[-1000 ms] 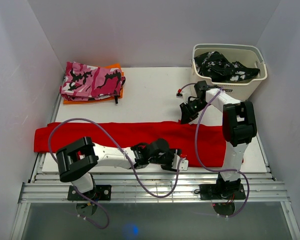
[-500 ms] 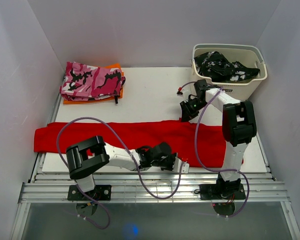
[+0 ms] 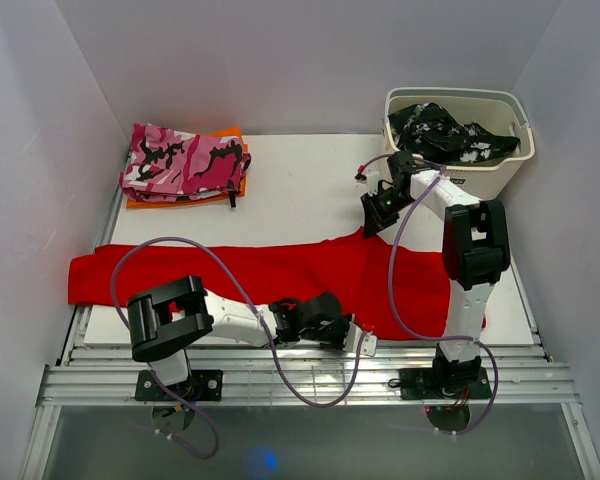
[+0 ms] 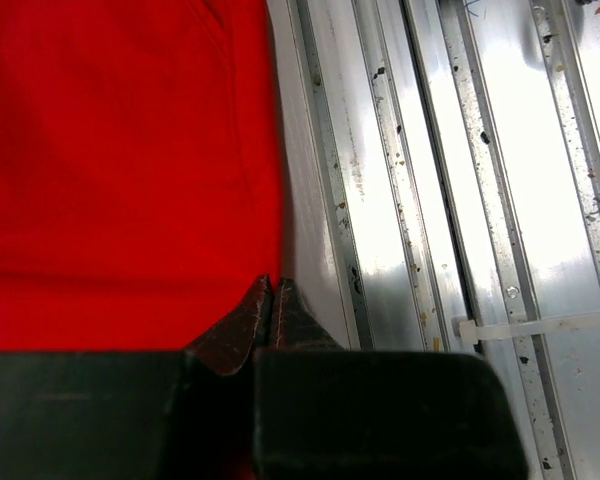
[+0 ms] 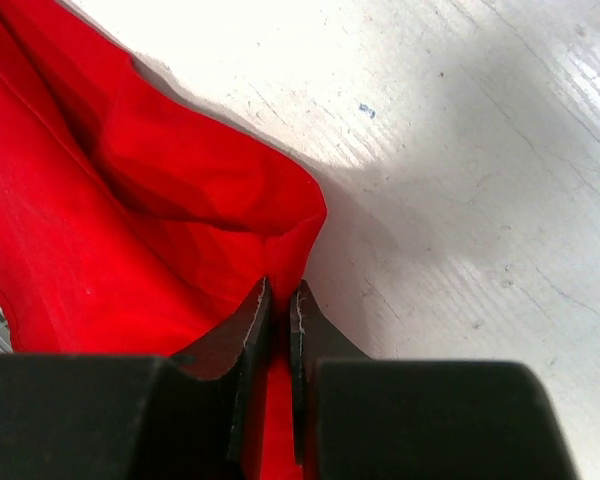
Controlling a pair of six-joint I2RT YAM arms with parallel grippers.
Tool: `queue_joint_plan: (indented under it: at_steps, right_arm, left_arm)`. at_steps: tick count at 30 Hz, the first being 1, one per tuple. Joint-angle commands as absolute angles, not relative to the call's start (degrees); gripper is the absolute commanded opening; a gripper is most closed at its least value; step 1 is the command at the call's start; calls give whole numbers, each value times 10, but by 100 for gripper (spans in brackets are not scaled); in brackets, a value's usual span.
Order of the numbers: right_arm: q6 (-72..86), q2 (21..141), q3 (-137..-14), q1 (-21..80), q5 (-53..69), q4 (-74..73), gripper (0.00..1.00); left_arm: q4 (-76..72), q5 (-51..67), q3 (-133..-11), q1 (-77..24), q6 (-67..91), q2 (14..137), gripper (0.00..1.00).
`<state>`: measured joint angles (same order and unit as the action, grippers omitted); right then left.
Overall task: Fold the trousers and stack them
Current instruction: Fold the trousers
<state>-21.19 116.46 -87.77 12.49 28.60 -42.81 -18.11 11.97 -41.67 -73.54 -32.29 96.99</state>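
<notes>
The bright-red trousers (image 3: 230, 270) lie spread across the front of the white table (image 3: 300, 190), from the left edge to beyond the right arm. My right gripper (image 3: 372, 228) is shut on their far edge and holds a raised peak of red cloth (image 5: 180, 200) just above the table; cloth shows between its fingers (image 5: 252, 330). My left gripper (image 3: 348, 330) is low at the trousers' near edge (image 4: 130, 150), its fingertips (image 4: 257, 310) pressed together on the hem beside the metal rails. The white stripes are not in view.
A pink camouflage garment (image 3: 185, 160) lies on an orange one at the back left. A white bin (image 3: 480, 175) holding a black-and-white garment (image 3: 445, 132) stands at the back right. Metal rails (image 3: 310, 375) run along the near edge. White walls close in on three sides.
My right gripper has moved a little farther back, pulling the trousers' far edge up into a peak. My left gripper has slid down to the near edge of the cloth.
</notes>
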Motion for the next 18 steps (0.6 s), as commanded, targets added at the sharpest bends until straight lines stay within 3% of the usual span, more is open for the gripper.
queue_joint_plan:
  at_steps: [1,2,5,6,7,8,10,13,14,18]
  right_arm:
    - [-226,1163,-944,120,247,-393,8]
    - [-228,1165,-953,119,238,-412,14]
    - [-225,1147,-962,104,207,-419,52]
    - [-223,1138,-963,99,205,-419,83]
    - [-223,1129,-966,95,204,-421,97]
    - [-226,1117,-969,87,205,-424,98]
    - [-235,1086,-982,79,217,-446,91]
    - [-262,1055,-1015,51,246,-521,90]
    - [-283,1040,-1019,32,251,-543,90]
    - [-349,997,-958,-39,313,-651,90]
  left_arm:
    - [-148,152,-417,-752,-295,983,9]
    - [-148,149,-422,-752,-293,986,13]
    - [-147,136,-438,-753,-281,982,32]
    - [-147,128,-445,-752,-273,977,38]
    - [-147,122,-448,-753,-267,970,53]
    - [-144,114,-453,-752,-261,954,62]
    - [-117,81,-481,-753,-231,936,72]
    - [-53,36,-526,-746,-179,890,77]
    - [-38,19,-552,-737,-138,878,95]
    - [86,51,-617,-684,-21,818,98]
